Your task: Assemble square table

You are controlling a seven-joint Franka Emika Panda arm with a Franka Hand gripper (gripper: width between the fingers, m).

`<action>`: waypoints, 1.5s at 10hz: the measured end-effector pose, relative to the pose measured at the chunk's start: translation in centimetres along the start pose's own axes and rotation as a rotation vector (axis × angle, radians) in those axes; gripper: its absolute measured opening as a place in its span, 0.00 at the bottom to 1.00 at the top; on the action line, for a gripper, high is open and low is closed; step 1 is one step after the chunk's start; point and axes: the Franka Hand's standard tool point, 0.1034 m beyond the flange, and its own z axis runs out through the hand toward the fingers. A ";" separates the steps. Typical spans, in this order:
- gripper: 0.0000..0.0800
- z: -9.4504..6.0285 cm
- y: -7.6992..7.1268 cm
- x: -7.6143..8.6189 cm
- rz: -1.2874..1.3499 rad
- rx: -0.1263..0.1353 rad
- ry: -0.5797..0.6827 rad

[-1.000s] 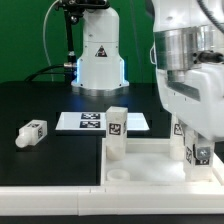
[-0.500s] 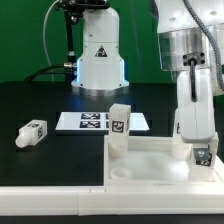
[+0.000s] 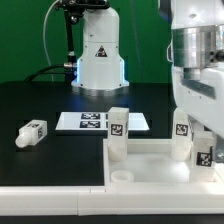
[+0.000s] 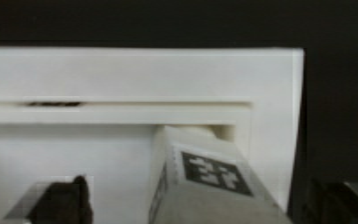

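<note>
Three legs (image 3: 118, 131) stand upright in the tabletop (image 3: 150, 165).

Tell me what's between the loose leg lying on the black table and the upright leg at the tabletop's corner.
In the exterior view, only bare black table lies between the loose leg and the upright leg; the marker board sits behind that stretch.

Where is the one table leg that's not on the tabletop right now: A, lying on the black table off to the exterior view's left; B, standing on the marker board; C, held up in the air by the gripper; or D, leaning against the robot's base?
A: the loose leg lies on its side on the black table, left of the marker board and apart from the tabletop.
</note>
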 end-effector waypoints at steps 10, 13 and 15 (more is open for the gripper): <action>0.81 -4.4 -1.4 3.4 0.036 0.013 -0.008; 0.81 -4.4 -1.3 3.6 -0.014 0.013 -0.008; 0.81 -5.5 -0.9 6.4 -0.092 0.017 -0.010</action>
